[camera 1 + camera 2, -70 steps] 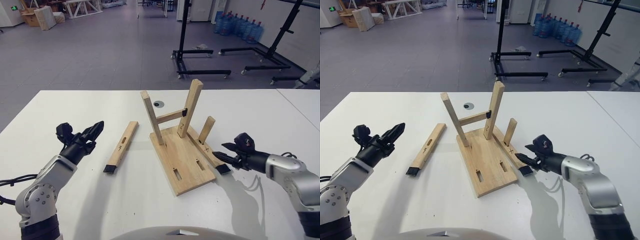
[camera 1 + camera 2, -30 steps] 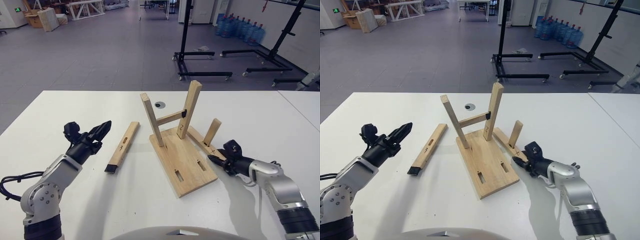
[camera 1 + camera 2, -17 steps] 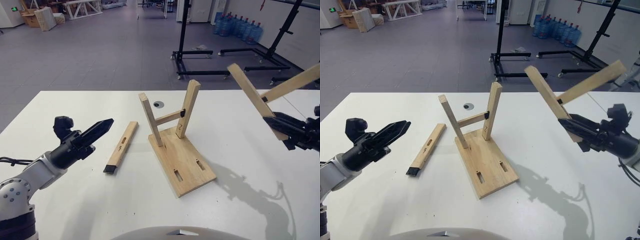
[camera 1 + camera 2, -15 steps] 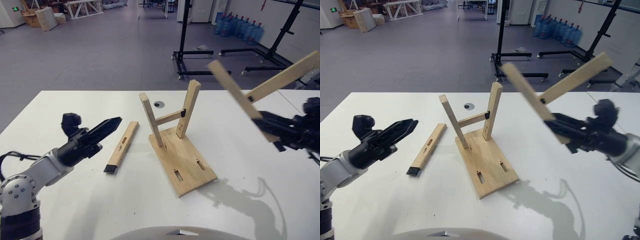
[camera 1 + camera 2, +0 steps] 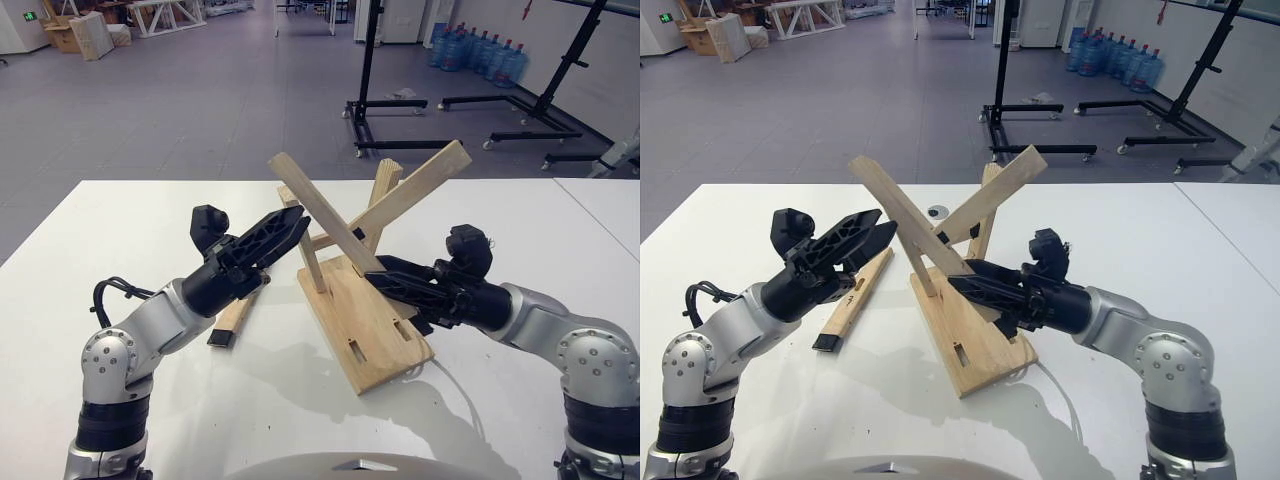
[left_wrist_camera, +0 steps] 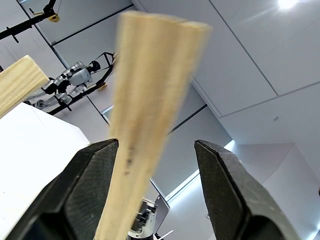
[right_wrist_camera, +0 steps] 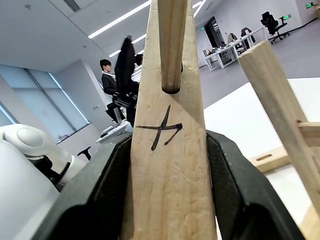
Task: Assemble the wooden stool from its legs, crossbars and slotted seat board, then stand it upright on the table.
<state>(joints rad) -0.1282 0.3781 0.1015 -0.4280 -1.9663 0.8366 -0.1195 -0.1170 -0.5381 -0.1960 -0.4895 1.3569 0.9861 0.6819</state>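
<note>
Left eye view: right gripper (image 5: 383, 272) is pinching the lower end of the leg (image 5: 322, 208) with its crossbar (image 5: 425, 178), long axis rising away from those jaws toward the left gripper (image 5: 298, 226), whose spread jaws are just short of it, seat board (image 5: 378, 338) lying just below the pinching jaws.

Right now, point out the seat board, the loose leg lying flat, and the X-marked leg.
seat board (image 5: 352, 312), left eye view, bare upper face
loose leg (image 5: 845, 308), right eye view, middle
X-marked leg (image 7: 167, 170), right wrist view, below the mark
</note>
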